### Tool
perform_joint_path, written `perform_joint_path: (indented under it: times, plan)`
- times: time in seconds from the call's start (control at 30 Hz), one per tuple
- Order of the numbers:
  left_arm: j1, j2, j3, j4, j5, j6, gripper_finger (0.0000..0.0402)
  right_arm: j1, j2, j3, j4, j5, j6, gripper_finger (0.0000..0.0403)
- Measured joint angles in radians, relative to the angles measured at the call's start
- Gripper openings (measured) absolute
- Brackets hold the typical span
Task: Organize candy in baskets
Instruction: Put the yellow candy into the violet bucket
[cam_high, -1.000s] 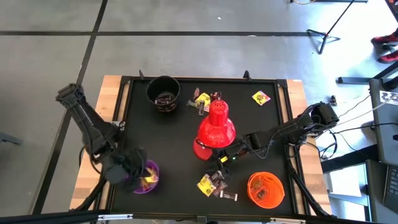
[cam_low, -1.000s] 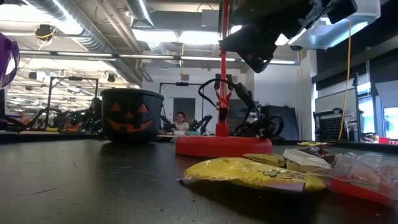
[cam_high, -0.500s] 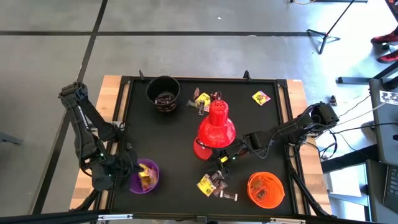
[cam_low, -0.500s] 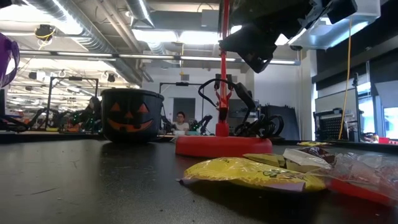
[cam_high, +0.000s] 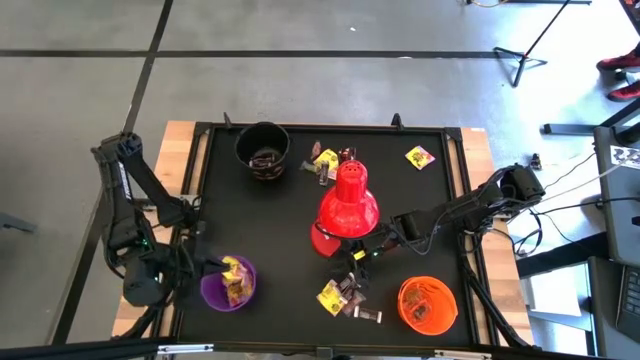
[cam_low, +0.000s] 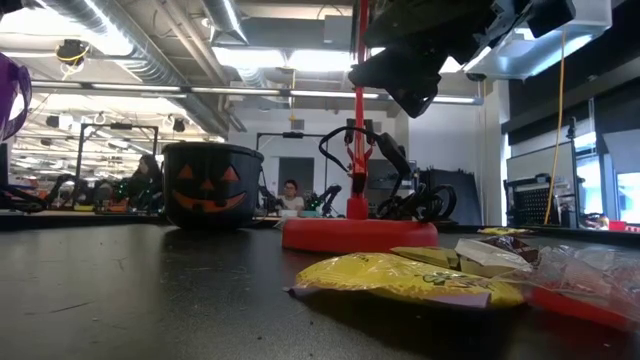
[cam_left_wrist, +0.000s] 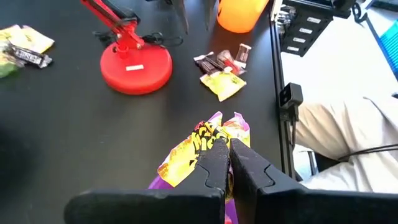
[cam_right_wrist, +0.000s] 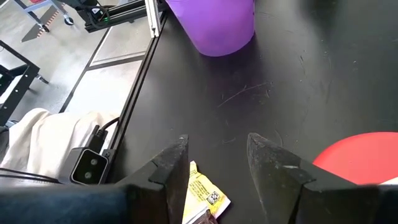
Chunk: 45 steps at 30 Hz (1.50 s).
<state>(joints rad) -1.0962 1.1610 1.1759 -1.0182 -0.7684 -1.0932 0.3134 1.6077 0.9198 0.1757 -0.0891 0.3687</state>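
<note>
The red lamp (cam_high: 347, 210) stands in the middle of the black bench (cam_high: 280, 230), and everything else is best placed from it. Over on the lamp's left, toward the near edge, sits the purple bucket (cam_high: 228, 284) with yellow-wrapped sweets (cam_high: 236, 279) poking out of it. The left gripper (cam_left_wrist: 228, 163) hangs just outside that bucket, on the side away from the lamp, at the bench's left edge; its jaws are pressed together with nothing between them, and in its own wrist view the yellow wrappers and purple rim show right past the fingertips.

The right gripper (cam_right_wrist: 217, 168) hovers close beside the lamp's round base, on the near right side, above a small heap of candy (cam_high: 345, 296). Its jaws are spread wide and carry nothing; a yellow wrapper (cam_right_wrist: 202, 198) lies on the bench just below them. That heap holds one bright yellow packet and a few dark brown pieces.

The orange bucket (cam_high: 427, 304) stands to the right of the heap, near the bench's front right corner. The black bucket (cam_high: 262, 150), with a pumpkin face on its side, sits beyond the lamp to the far left and has some dark sweets inside. More candy lies behind the lamp: a mixed cluster (cam_high: 326, 163) just past the shade, and a single yellow packet (cam_high: 419, 156) farther right, well apart from the rest.
</note>
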Motion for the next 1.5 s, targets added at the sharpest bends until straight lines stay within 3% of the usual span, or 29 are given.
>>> perform_joint_path:
  times: [0.33,0.67,1.03,1.23,1.33,1.5]
  plan:
    - [0.000,0.026,-0.079,-0.001,0.130,-0.201,0.0000,0.000,0.000,-0.001,-0.001,0.000,-0.004,0.0159]
    - [0.000,0.044,-0.148,0.003,0.178,-0.240,0.0002,0.000,0.000,-0.001,-0.002,0.000,-0.008,0.0159]
    - [0.000,0.044,-0.148,0.000,0.149,-0.232,0.0107,0.000,0.000,-0.001,-0.002,0.020,-0.011,0.0159]
    - [0.001,0.043,-0.148,-0.009,0.142,-0.235,0.0118,0.000,-0.005,-0.001,-0.012,0.021,-0.011,0.0159]
    - [0.001,0.043,-0.148,-0.003,0.101,-0.239,0.0114,-0.010,-0.026,-0.001,-0.030,0.020,-0.012,0.0159]
    - [0.001,0.040,-0.148,0.002,-0.107,-0.141,0.0110,-0.048,-0.075,-0.001,-0.109,0.019,-0.012,0.0159]
